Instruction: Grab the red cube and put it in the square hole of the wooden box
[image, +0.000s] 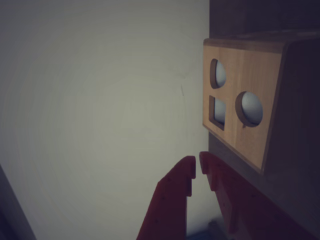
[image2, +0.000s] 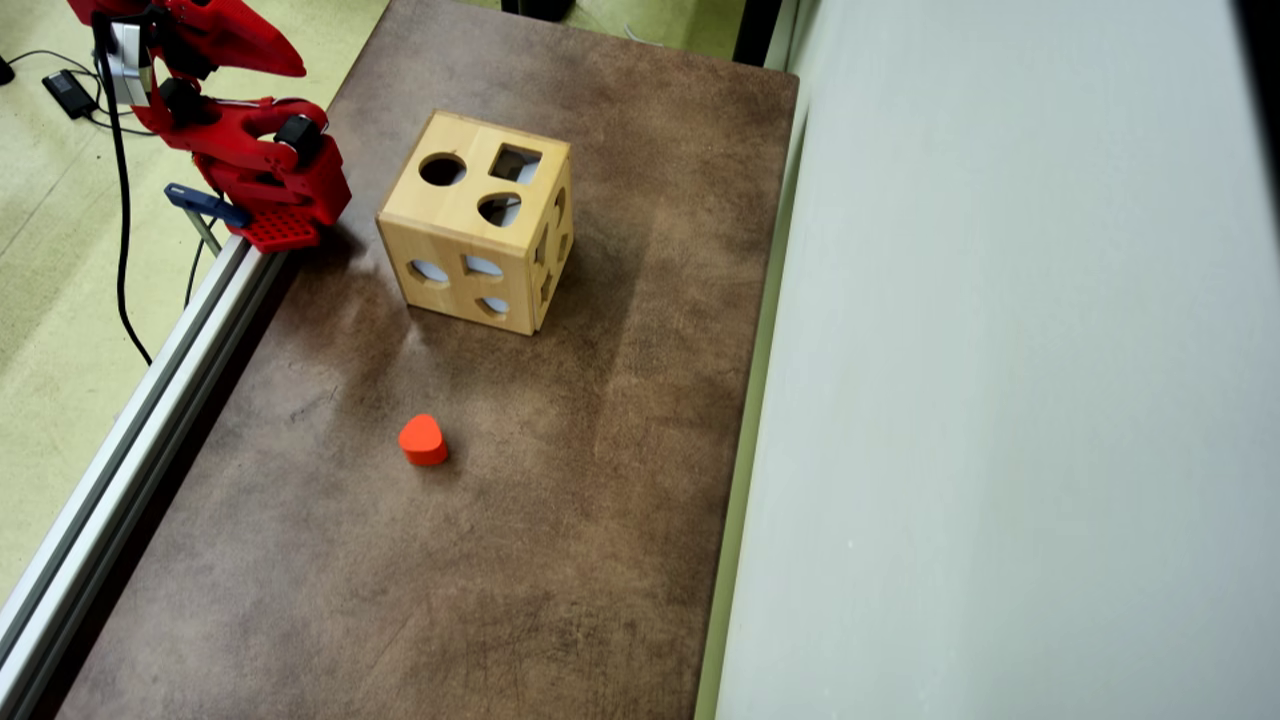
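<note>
One red piece (image2: 422, 440), rounded rather than cubic, is left on the desk (image2: 600, 500), well apart from the gripper (image: 197, 169). Nothing is held; the jaws are nearly closed. The wooden box (image2: 478, 235) is set near the gripper, its square hole (image2: 515, 163) facing up, presumably for insertion from above.
</note>
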